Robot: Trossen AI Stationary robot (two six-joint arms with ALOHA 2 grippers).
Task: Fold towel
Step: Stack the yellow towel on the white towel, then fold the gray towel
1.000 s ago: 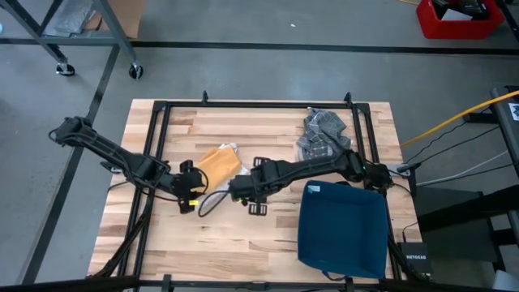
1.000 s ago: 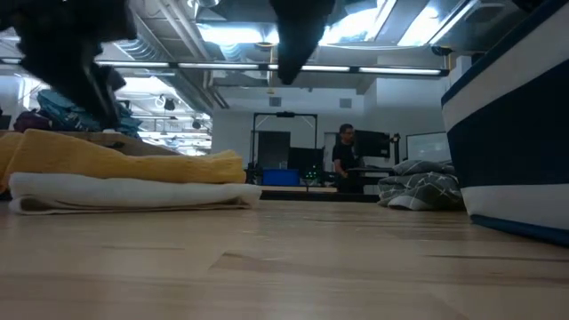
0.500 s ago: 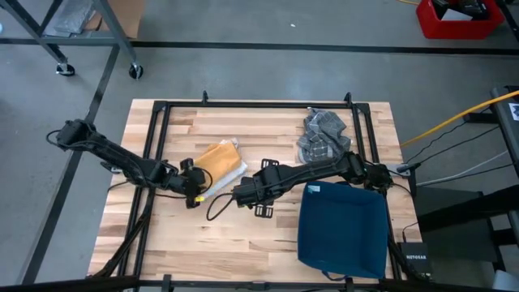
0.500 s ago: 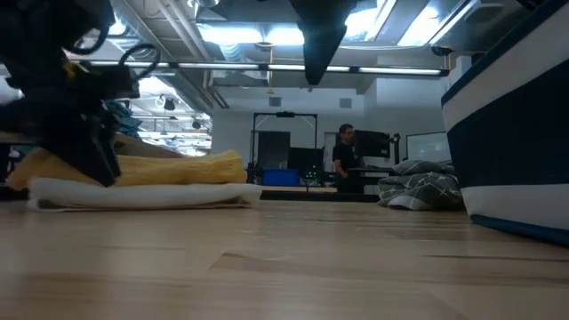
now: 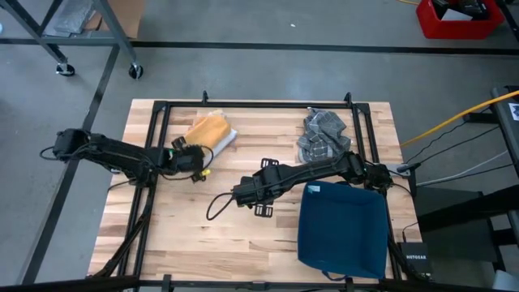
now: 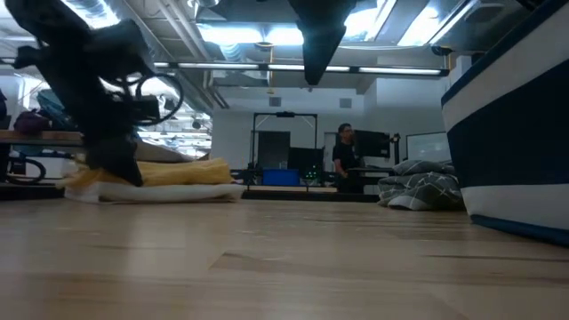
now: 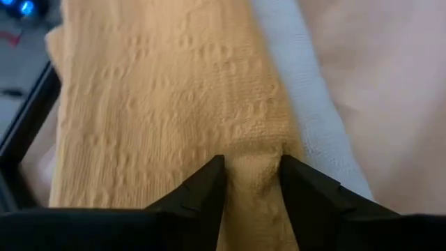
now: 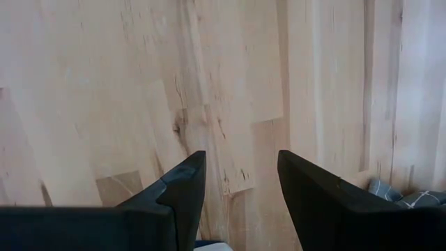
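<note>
Yellow towel (image 5: 211, 130) (white underside) — folded, flat, table's far-left area

Bare table (image 5: 268, 130) mid-way — blue bin (image 5: 340, 231) blocks right.

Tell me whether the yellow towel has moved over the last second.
Yes. The yellow towel, gripped by the left gripper, slid away from the blue bin toward the table's far-left frame corner.

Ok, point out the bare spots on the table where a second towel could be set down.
Widest bare wood: the near-left part of the table, bordered by the left gripper, the right gripper and the blue bin. A smaller strip lies along the far edge between the folded yellow towel and the grey patterned cloth. The right side is crowded.
</note>
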